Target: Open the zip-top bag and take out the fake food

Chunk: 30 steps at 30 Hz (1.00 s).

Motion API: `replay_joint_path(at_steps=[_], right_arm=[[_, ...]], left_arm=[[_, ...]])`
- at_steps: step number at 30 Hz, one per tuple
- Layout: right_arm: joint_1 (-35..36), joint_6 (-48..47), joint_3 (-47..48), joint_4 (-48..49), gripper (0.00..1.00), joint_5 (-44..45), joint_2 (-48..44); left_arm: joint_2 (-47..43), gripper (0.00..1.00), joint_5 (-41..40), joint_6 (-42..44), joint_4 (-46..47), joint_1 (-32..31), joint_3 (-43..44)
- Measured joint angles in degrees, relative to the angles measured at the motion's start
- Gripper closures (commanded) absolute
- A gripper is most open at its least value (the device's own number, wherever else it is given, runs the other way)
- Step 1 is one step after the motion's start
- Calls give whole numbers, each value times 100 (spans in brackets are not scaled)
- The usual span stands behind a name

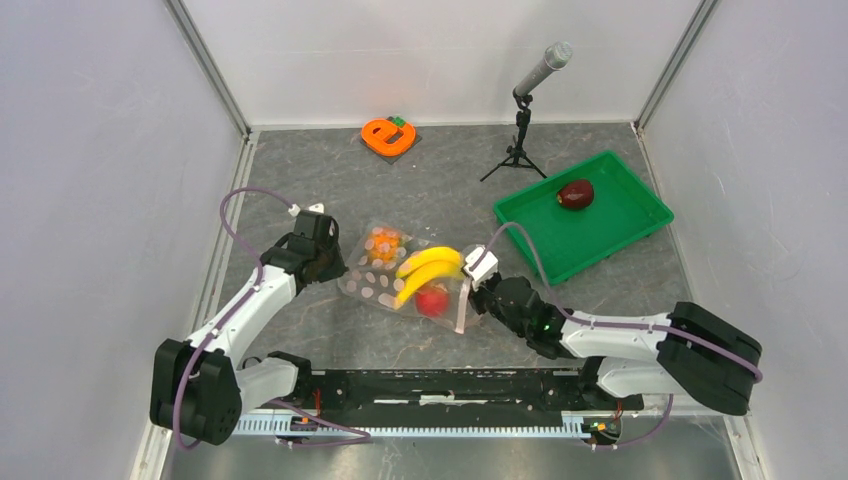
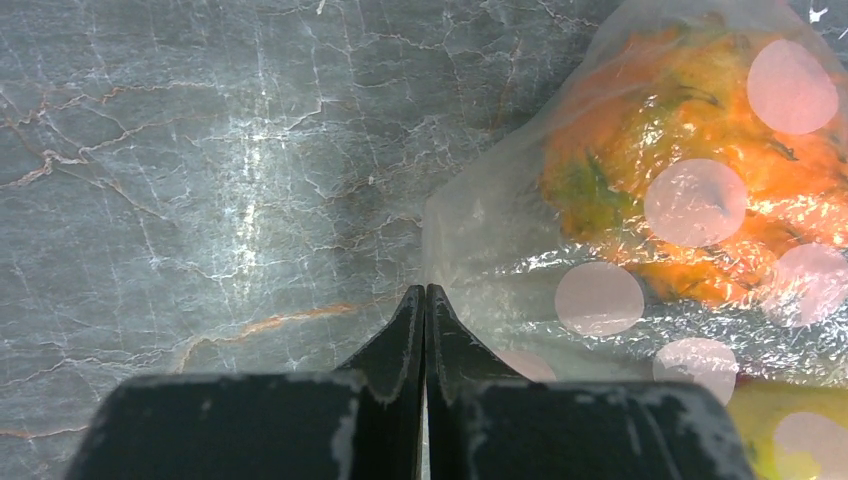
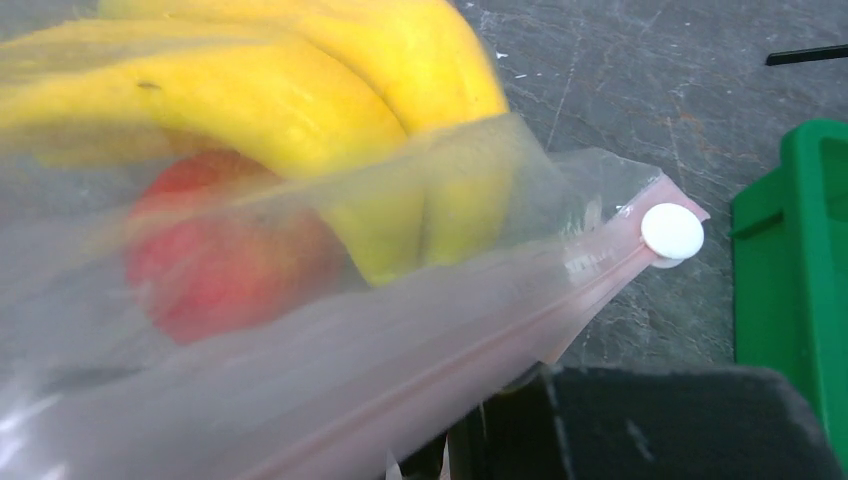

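Observation:
The zip-top bag point(image 1: 385, 283) lies mid-table, clear with pink dots. Inside it are a yellow banana bunch point(image 1: 430, 268), a red apple point(image 1: 432, 300) and an orange pineapple point(image 1: 384, 243). My left gripper point(image 1: 332, 262) is at the bag's left edge; in the left wrist view it point(image 2: 425, 292) is shut, tips pinching the bag's edge point(image 2: 470, 240) beside the pineapple point(image 2: 700, 120). My right gripper point(image 1: 476, 288) is at the bag's right edge, shut on the pink zip strip point(image 3: 480, 345), which covers its fingertips. The bananas point(image 3: 300, 90) and apple point(image 3: 220, 260) show there. A dark maroon fruit point(image 1: 575, 193) lies in the green tray.
A green tray point(image 1: 620, 225) sits at the back right, close to the right arm, and shows in the right wrist view point(image 3: 800, 260). A microphone on a small tripod point(image 1: 522, 120) stands behind the bag. An orange "e"-shaped object point(image 1: 387, 136) lies at the back. White walls enclose the table.

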Motion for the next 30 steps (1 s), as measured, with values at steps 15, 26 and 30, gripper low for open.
replay_joint_path(at_steps=[15, 26, 30], right_arm=[[-221, -527, -660, -7, 92, -101, -1373], [-472, -459, -881, -476, 100, 647, -1777], [-522, -177, -870, -509, 100, 533, -1746]], left_arm=[[-92, 98, -264, -4, -96, 50, 0], [-258, 98, -538, -4, -162, 122, 0], [-275, 98, -669, -4, -205, 149, 4]])
